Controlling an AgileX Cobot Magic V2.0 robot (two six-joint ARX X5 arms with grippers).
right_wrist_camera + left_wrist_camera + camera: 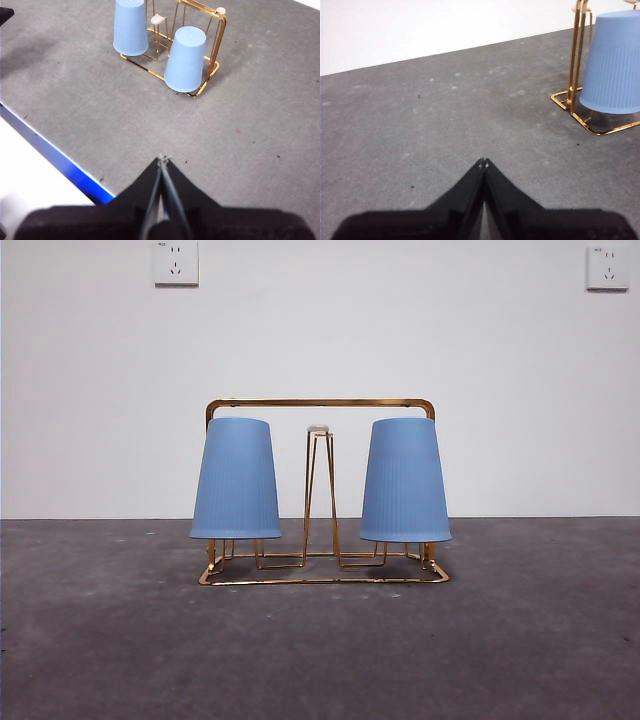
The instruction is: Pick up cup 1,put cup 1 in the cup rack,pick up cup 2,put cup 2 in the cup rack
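On the grey bench (100,640) stands the cup rack (320,403), gold and thin, with a handle bar across its top. Two blue cups sit on it, mouths down. One cup (236,478) is on one side and the other cup (404,480) is on the other side, with a tall peg (319,429) between them that has a pale tip and no cup. The cups hang upside down so that water could drip out, and the pegs inside keep them from sliding off. Both cups look put away, so I think the job is done.

Both arms wait well apart from the rack. The left gripper (483,162) has its jaws pressed together and holds nothing. The right gripper (163,159) also has its jaws pressed together and holds nothing.

The bench top is dark grey, a bit dusty and speckled. Behind it is a plain white wall (320,330) with two white sockets (176,262) up high. A blue strip (55,155) runs along the bench edge.
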